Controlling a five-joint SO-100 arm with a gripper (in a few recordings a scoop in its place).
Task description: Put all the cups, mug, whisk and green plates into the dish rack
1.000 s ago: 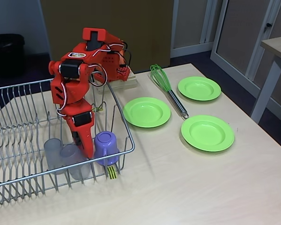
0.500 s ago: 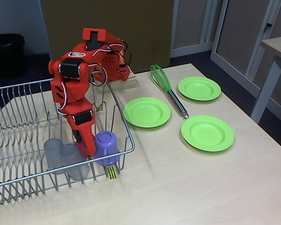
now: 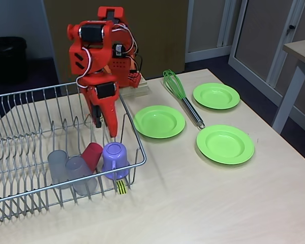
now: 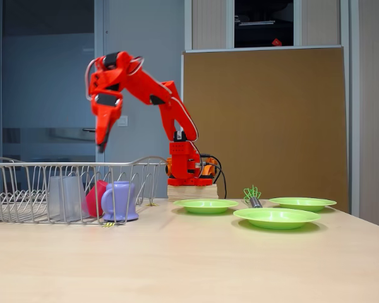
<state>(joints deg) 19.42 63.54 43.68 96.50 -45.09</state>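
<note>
- Landmark: dish rack (image 3: 20,152), silver wire, at the left of the desk (image 3: 203,203) in a fixed view.
- End effector (image 3: 112,131) hangs above the rack's front right corner, tips down, carrying nothing. Fingers are mostly open.
- Inside the rack's front right corner: two grey tumblers (image 3: 66,170), a red tumbler (image 3: 93,154) leaning on its side between them and the purple mug (image 3: 116,158). Mug sits upside down, likely for draining. All four are touching or just beside each other, crowded against the front wire.
- Outside the rack, to its right on the desk: three lime-green plates (image 3: 159,121), lying flat, and the green whisk (image 3: 183,96) lying between them. My read: cups done, plates and whisk remain.
- Desk is pale wood laminate. Room: brown board behind the arm, glazed doors, dark floor.
</note>
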